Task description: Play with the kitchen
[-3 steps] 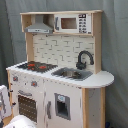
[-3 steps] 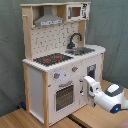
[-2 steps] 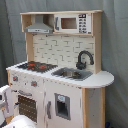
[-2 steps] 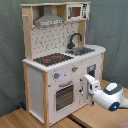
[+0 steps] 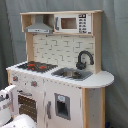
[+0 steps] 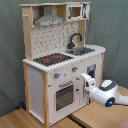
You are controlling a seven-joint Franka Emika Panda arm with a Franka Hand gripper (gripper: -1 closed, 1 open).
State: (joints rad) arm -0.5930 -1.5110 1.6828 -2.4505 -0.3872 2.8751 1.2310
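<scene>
Toy kitchen (image 6: 60, 65) stood upright on a wooden tabletop (image 6: 100, 117), against a grey-green curtain backdrop (image 6: 112, 25). In the second exterior view the tabletop showed a seam running out from the kitchen's base; bare wood lay open in front and toward the second exterior view's right.

Worktop was free above: black hob (image 5: 36, 66) with red rings at the first exterior view's left, sink (image 5: 71, 74) beside it, black tap (image 5: 84, 59) arching over the sink. The worktop's rounded end (image 5: 102, 79) overhung at the first exterior view's right. Grey hood (image 5: 39, 26) and microwave (image 5: 72, 23) sat on the top shelf, well clear of the hob.

Arm (image 6: 107, 92) came in from the second exterior view's right, low, roughly level, at front-panel height. Its white end was still short of the panel, in front of the oven door (image 6: 65, 95), below the knobs (image 6: 56, 76). In the first exterior view only white arm segments showed in the lower left corner, in front of the oven.

Gripper (image 6: 84, 85) was open, short of the kitchen front; could not tell whether it touched anything.
</scene>
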